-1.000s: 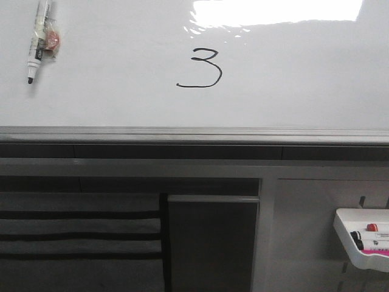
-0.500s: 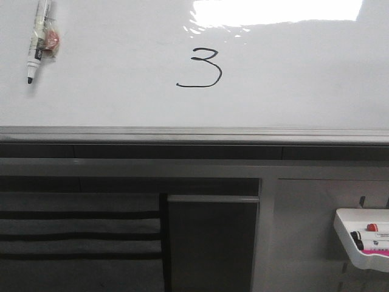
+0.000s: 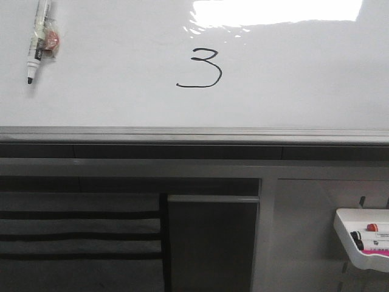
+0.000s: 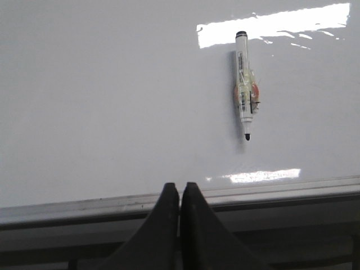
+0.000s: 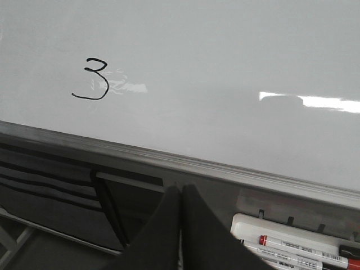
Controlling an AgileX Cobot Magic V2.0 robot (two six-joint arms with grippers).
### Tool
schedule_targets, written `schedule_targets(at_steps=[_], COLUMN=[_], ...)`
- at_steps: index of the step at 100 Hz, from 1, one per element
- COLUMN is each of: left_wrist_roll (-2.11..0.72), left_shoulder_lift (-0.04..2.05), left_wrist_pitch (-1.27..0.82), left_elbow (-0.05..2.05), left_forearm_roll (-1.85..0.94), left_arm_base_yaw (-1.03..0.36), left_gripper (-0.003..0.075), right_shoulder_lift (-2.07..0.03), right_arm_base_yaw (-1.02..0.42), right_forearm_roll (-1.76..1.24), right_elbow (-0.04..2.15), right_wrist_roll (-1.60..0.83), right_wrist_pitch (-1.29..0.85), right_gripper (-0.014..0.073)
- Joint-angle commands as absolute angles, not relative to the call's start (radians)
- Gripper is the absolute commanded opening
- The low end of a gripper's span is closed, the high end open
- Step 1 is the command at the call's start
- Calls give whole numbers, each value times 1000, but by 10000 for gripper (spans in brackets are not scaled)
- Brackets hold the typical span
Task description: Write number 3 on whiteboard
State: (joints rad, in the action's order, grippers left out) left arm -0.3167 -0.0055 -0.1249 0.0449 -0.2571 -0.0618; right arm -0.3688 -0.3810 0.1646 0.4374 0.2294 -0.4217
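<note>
The number 3 (image 3: 203,68) is drawn in thin black line on the glossy whiteboard (image 3: 121,91); it also shows in the right wrist view (image 5: 94,79). A black-tipped marker (image 3: 38,41) sticks to the board at the upper left, uncapped, tip down; it also shows in the left wrist view (image 4: 245,93). My left gripper (image 4: 179,187) is shut and empty, below the board's grey rim (image 4: 270,188), well apart from the marker. My right gripper (image 5: 181,190) is shut and empty, below the rim, right of the digit. Neither gripper shows in the front view.
A small white marker tray (image 3: 364,240) with red and black markers hangs at the lower right below the board; it also shows in the right wrist view (image 5: 292,242). Grey slotted panels (image 3: 79,237) and a dark cabinet panel (image 3: 209,243) lie under the rim.
</note>
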Motion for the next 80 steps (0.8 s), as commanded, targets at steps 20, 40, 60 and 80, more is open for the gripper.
schedule_targets(at_steps=[20, 40, 60, 80], left_wrist_roll=[-83, -83, -83, -83], left_shoulder_lift=[-31, -31, -31, -31], left_wrist_pitch=[44, 39, 39, 39], left_elbow=[-11, -11, -11, -11], left_forearm_roll=[-56, -56, -56, -56], left_arm_base_yaw=[-62, -71, -71, -71], left_gripper=[-20, -20, -20, -20], right_shoulder_lift=[-374, -374, -374, -374], right_arm_base_yaw=[-376, -376, -376, -376], right_forearm_roll=[174, 174, 174, 174], right_elbow=[463, 463, 463, 463], right_wrist_roll=[232, 232, 232, 232], right_wrist_pitch=[-351, -351, -351, -351], right_gripper=[-69, -69, -69, -69])
